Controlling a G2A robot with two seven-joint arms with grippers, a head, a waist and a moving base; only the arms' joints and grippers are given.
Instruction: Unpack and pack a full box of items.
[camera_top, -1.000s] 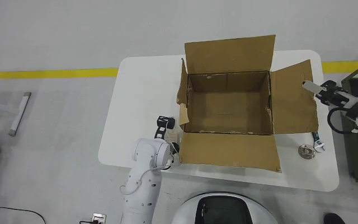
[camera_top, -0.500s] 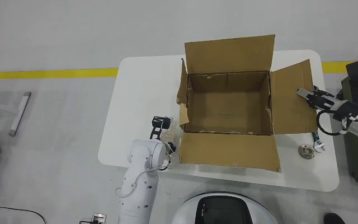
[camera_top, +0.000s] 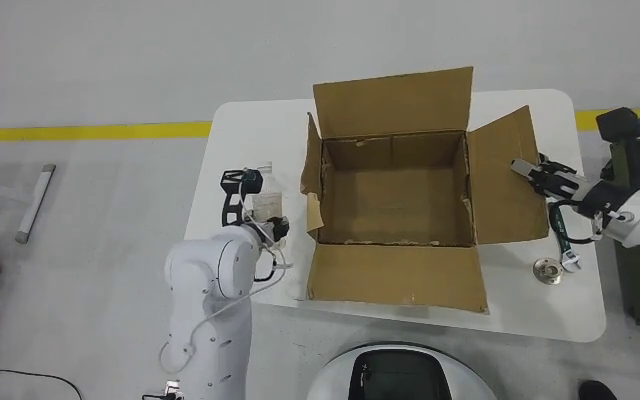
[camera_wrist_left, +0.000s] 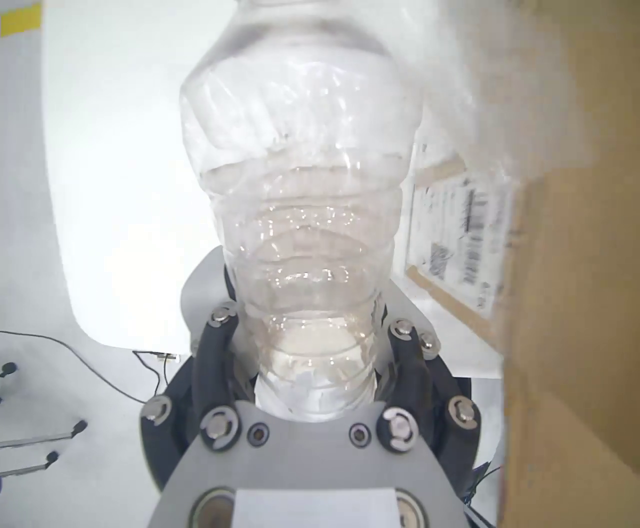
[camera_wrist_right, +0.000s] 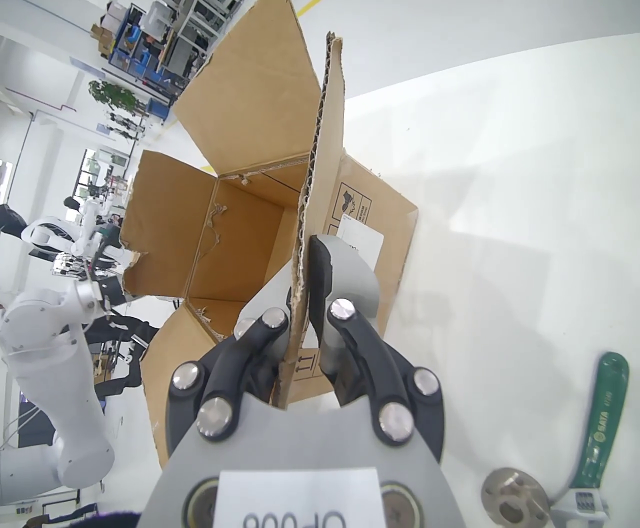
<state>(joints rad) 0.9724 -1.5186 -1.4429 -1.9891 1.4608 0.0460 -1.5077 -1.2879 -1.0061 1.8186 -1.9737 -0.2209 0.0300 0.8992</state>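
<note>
Item one: corrugated cardboard box (camera_top: 395, 190), standing mid-desk with all four flaps folded outward and its brown floor visible from above. The walls are stiff but the flap edges are ragged. It is judged light enough to slide on the desk (camera_top: 250, 130) if tugged by a flap, so it is best steadied at a wall or a flap root. Item two: clear plastic bottle (camera_wrist_left: 300, 175), just beside the box's left outer wall, grasped around its ribbed lower section by the left hand (camera_wrist_left: 310, 330), whose fingers are clenched on either side of it. It is held clear of the desk. It appears to hold some clear liquid, so it likely has moderate weight. The wall is thin and dents under squeeze, and the surface is smooth and slippery. The ribbed waist gives the surest purchase. Item three: right flap (camera_wrist_right: 320, 150) of the box, pinched edge-on by the right hand (camera_wrist_right: 300, 280), one finger on each face. The flap hinges freely and would bend rather than carry load. Item four: green-handled adjustable wrench (camera_top: 562, 245), lying on the desk near the box's right side. It is rigid and probably heavy, and is best taken mid-handle. Item five: round metal flange (camera_top: 546, 270), touching or just beside the wrench head. It is dense, low and flat, so a hold across its rim suits it best.
</note>
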